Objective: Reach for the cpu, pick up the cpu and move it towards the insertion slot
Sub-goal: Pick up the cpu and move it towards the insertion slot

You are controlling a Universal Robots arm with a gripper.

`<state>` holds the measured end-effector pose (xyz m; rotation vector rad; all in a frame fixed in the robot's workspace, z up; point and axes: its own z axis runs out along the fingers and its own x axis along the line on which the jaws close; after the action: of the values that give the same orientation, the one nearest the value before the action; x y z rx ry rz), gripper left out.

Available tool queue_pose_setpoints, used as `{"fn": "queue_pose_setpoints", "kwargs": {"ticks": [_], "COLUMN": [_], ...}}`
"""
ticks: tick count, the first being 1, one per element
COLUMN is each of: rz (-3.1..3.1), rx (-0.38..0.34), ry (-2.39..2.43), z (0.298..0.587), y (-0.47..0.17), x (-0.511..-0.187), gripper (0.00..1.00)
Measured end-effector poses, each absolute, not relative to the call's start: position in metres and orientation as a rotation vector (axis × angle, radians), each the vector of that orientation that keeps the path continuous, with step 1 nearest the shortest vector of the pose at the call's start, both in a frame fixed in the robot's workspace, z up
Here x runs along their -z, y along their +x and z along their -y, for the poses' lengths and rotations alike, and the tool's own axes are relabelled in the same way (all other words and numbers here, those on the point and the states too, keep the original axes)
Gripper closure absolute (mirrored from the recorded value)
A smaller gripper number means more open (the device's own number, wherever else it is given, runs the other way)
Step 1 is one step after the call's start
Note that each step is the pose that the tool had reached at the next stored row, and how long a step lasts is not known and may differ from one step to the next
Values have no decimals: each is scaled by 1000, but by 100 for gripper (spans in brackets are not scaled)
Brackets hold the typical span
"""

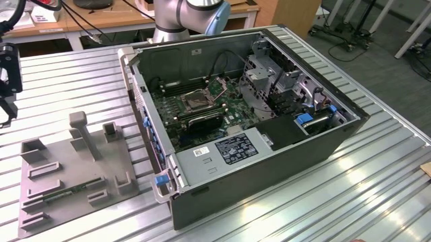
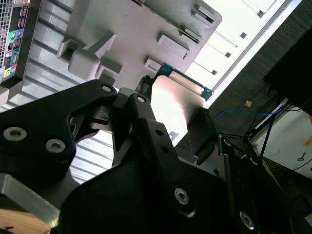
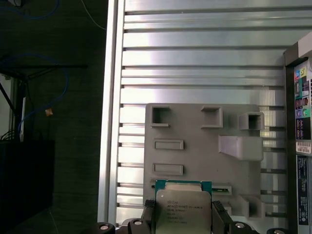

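Observation:
The cpu (image 3: 183, 208), a flat square chip with a pale metal top and a green rim, sits between my two black fingers (image 3: 148, 214), and my gripper (image 3: 183, 217) is shut on it. In the second wrist view the cpu (image 2: 171, 100) shows shiny, with a green edge. It hangs above the grey fixture plate (image 3: 195, 126). In the exterior view my gripper (image 1: 7, 101) is at the far left edge, well above the table. The insertion slot (image 1: 199, 101), a metal-framed square socket with a dark centre, lies on the motherboard inside the open computer case (image 1: 269, 166).
The grey fixture plate (image 1: 74, 171) with raised blocks lies on the ribbed metal table (image 1: 377, 191), left of the case, and holds a green memory stick (image 1: 64, 191). Drive cages and cables (image 1: 283, 85) crowd the case's right side. The arm's base (image 1: 181, 20) stands behind the case.

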<state>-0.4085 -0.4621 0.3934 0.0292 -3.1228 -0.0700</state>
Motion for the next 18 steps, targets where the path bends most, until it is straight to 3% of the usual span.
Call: {"fn": "queue_pose_setpoints", "kwargs": {"ticks": [18], "rz": [3123], "rx": [70], "ry": [29], "z": [462], "y": [-389], "x": [-393], "gripper": [46]}}
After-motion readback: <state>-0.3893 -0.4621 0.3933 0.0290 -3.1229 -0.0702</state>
